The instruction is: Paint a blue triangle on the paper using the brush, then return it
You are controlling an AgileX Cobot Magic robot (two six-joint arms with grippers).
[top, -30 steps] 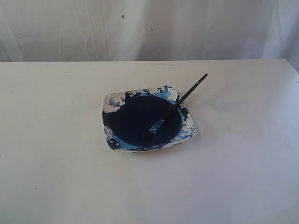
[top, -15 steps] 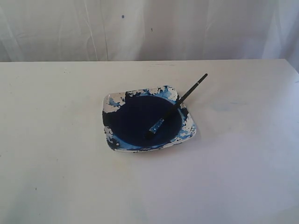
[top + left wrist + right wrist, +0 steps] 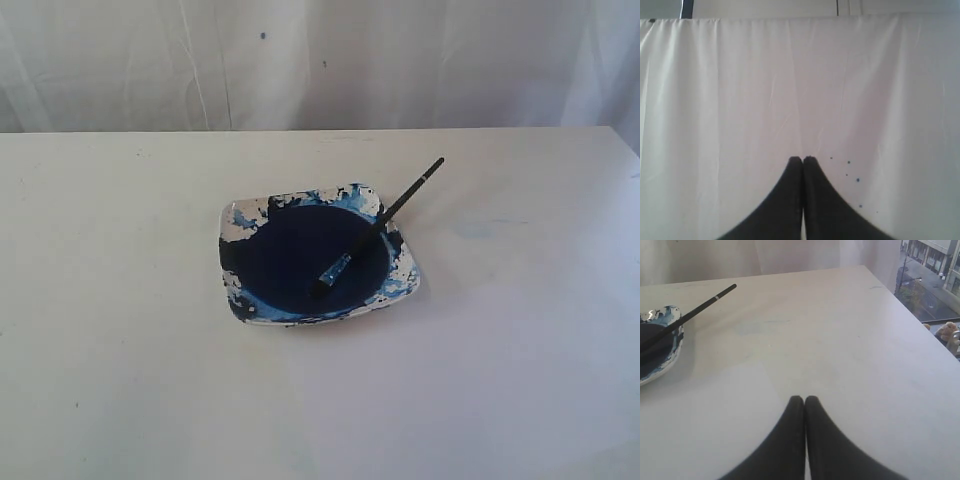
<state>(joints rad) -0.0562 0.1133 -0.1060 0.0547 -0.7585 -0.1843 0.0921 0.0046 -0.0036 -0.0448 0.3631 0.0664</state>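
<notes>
The black-handled brush [image 3: 385, 217] lies across the paint dish [image 3: 404, 275], bristles in the dark navy paint, handle end sticking out past the rim toward the back right. The right wrist view also catches the brush [image 3: 700, 307] and the dish [image 3: 671, 347]. The white paper [image 3: 480, 380] covers the tabletop, with a faint blue smudge [image 3: 476, 229] right of the dish. No blue triangle shows on it. My right gripper [image 3: 804, 399] is shut and empty above bare paper, well apart from the brush. My left gripper [image 3: 803, 160] is shut and empty, facing the white cloth. Neither arm appears in the exterior view.
A white draped cloth [image 3: 320, 60] hangs behind the table, with a few small blue specks [image 3: 854, 177] on it. The table's right edge [image 3: 920, 325] drops off beside a window.
</notes>
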